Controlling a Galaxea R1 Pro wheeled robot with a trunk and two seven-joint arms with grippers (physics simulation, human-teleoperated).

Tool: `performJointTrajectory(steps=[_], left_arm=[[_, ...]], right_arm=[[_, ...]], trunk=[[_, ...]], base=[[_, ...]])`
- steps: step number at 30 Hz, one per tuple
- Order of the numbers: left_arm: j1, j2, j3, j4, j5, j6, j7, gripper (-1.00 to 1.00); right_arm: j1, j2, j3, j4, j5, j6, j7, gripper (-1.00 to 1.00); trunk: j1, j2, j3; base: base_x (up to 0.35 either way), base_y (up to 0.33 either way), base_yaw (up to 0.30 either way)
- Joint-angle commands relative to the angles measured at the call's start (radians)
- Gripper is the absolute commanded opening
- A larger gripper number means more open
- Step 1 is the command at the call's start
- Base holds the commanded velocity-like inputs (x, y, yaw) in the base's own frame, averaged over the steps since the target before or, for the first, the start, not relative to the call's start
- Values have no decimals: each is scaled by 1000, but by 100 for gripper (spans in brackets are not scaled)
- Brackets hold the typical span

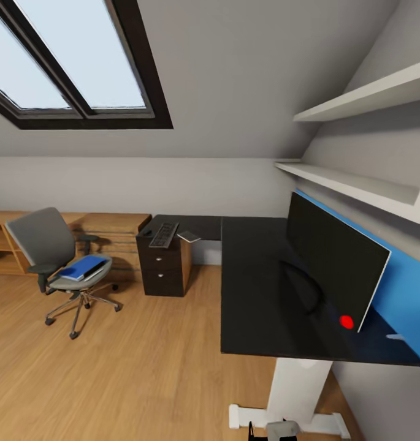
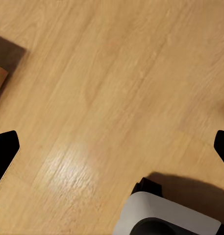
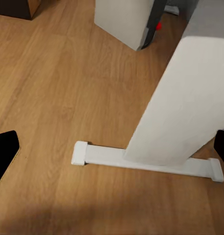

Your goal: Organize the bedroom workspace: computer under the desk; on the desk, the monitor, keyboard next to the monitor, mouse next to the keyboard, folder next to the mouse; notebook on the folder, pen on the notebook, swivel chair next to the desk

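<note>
The black desk (image 1: 259,288) fills the right side of the head view, and the wide black monitor (image 1: 335,263) stands on it by the wall. On the desk's far end above the drawer unit (image 1: 164,269) lie the keyboard (image 1: 164,234) and the grey notebook (image 1: 189,236). A small dark shape that may be the mouse (image 1: 146,232) sits beside the keyboard. The swivel chair (image 1: 53,257) stands apart at the left with the blue folder (image 1: 82,267) on its seat. A white box, likely the computer (image 3: 124,22), stands on the floor past the desk's leg (image 3: 185,107). My left gripper (image 2: 112,149) and right gripper (image 3: 112,149) hang open over the floor.
A light wooden drawer chest (image 1: 105,233) runs along the back wall behind the chair. White shelves (image 1: 357,184) jut out above the monitor, over a blue wall panel (image 1: 406,288). The desk's white foot (image 3: 141,161) lies on the wooden floor (image 1: 130,367). Part of my base (image 2: 161,215) is below the left gripper.
</note>
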Motion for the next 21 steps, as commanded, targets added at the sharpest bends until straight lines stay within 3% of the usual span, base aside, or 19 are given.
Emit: performJointTrajectory(steps=[1, 21], left_arm=[[-1, 0, -4, 1, 10, -3, 0, 100], [-1, 0, -4, 1, 10, -3, 0, 100]], right_arm=[[-1, 0, 9, 1, -8, -4, -4, 100], [-1, 0, 10, 1, -8, -4, -4, 100]], trunk=[[1, -1, -1], [1, -1, -1]], base=[[260, 251, 0], [260, 251, 0]])
